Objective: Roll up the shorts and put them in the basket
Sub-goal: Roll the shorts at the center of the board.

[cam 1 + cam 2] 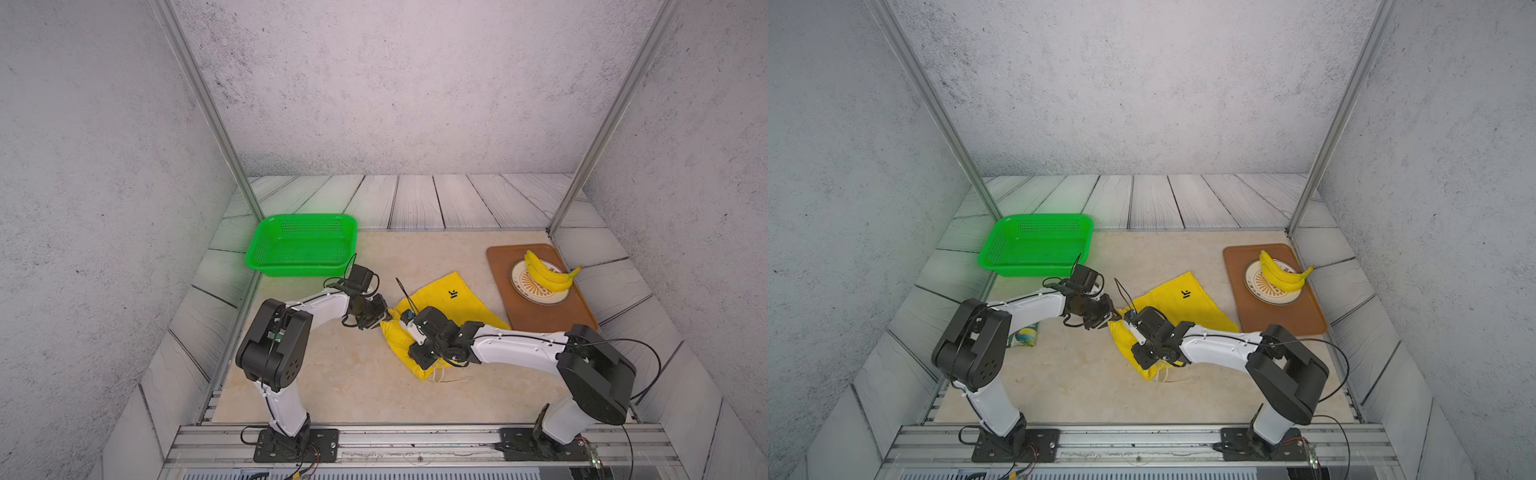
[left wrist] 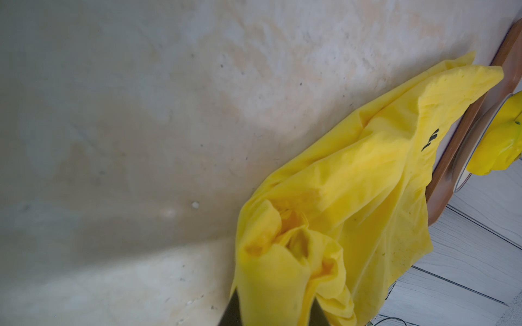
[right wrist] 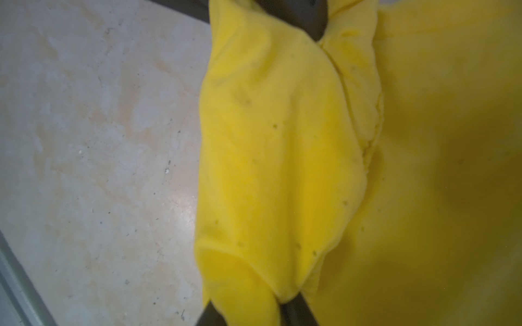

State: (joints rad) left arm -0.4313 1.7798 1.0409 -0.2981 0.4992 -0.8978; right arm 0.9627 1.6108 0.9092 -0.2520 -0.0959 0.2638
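Note:
The yellow shorts lie mid-table, logo up, their left edge gathered into a thick fold. My left gripper is shut on the far end of that fold, and in the left wrist view bunched cloth fills its jaws. My right gripper holds the fold's near end, with cloth packed between its fingers. A whitish drawstring trails from the near corner. The arm hides the waistband.
A green basket stands at the back left. At the right, a brown tray carries a plate with bananas. A small green-yellow object lies by the left arm.

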